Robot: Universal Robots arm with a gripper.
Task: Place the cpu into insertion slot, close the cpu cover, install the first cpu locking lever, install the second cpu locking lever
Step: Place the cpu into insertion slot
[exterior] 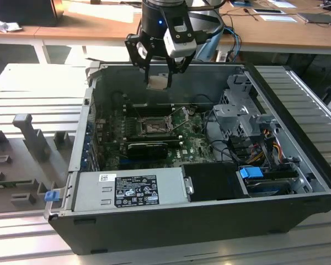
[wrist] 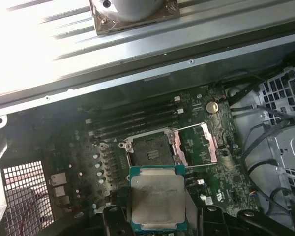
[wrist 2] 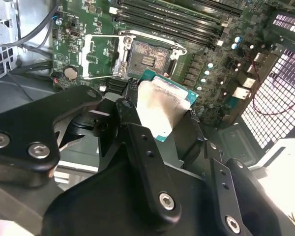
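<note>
Exterior view: one black gripper (exterior: 158, 77) hangs over one open tower computer case (exterior: 209, 218) lying on its side on a grey ribbed metal tabletop (exterior: 33, 83). Its fingers are closed on one cpu (exterior: 156, 83), a small pale square held clear above the board. Inside the case:
- one green motherboard (exterior: 190, 146)
- one grey box power supply (exterior: 129, 189) along the near wall
- one insertion slot (exterior: 153, 127), dark and square with a silver rim, with no chip in it

Second wrist view: two black metal fingers (wrist 2: 130, 105) pinch the cpu (wrist 2: 162, 110) by opposite edges. The chip has a dull silvery lid on a teal-green base. Beyond it sits the insertion slot (wrist 2: 147, 55), its contact field bare. The cpu cover (wrist 2: 101, 56), one thin silver frame with a square cut-out, is swung open and lies beside the slot. One round coin cell (wrist 2: 70, 73) is on the board.

First wrist view: the cpu (wrist: 157, 199) is gripped at its two sides, the gripper (wrist: 157, 219) beneath it. The chip sits just beside the insertion slot (wrist: 150, 149), not in it. The cpu cover (wrist: 196, 145) lies open next to the slot. Long black memory slots (wrist: 132, 120) run parallel behind.
</note>
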